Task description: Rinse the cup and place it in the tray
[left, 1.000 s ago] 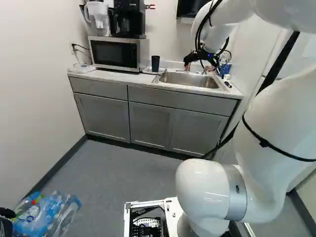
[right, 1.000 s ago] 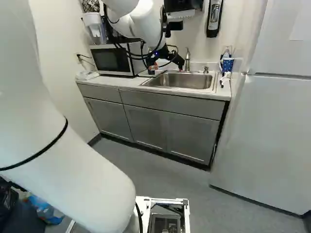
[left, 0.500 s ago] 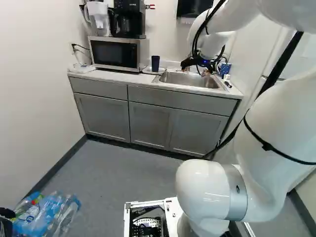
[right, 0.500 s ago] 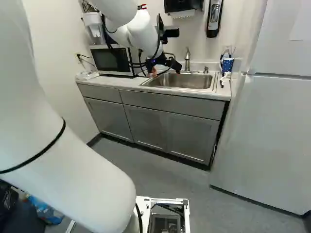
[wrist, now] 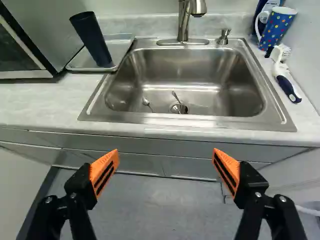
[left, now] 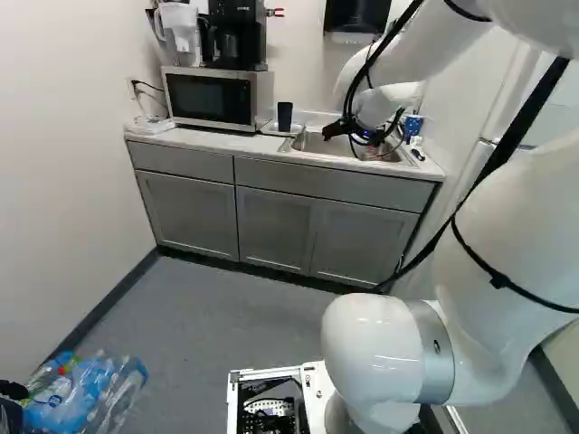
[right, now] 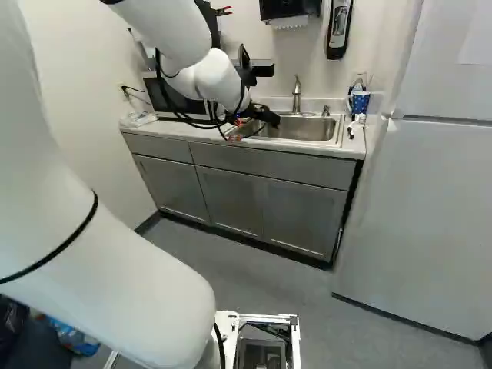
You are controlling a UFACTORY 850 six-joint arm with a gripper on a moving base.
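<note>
In the right base view my gripper [right: 269,117] hangs by the front left of the sink [right: 338,131]. The wrist view shows the gripper [wrist: 165,155] wide open and empty, its orange pads short of the counter's front edge. Ahead stands the sink [wrist: 240,82], holding two spoons [wrist: 147,102]. A dark cup [wrist: 92,40] is upright on the metal tray [wrist: 120,48], left of the sink in the left base view, where the cup [left: 285,116] also shows. A dotted blue mug [wrist: 276,29] stands at the sink's other side.
The microwave [left: 217,98] stands beside the tray, with a coffee maker [left: 237,36] on top. A faucet [wrist: 184,22] rises behind the sink. A brush [wrist: 285,80] lies near the mug. The refrigerator [right: 430,223] stands at the right of the right base view.
My arm has carried the gripper lower and leftward in both base views, away from the faucet. The gripper holds nothing. Base, cup and tray stand as before.
</note>
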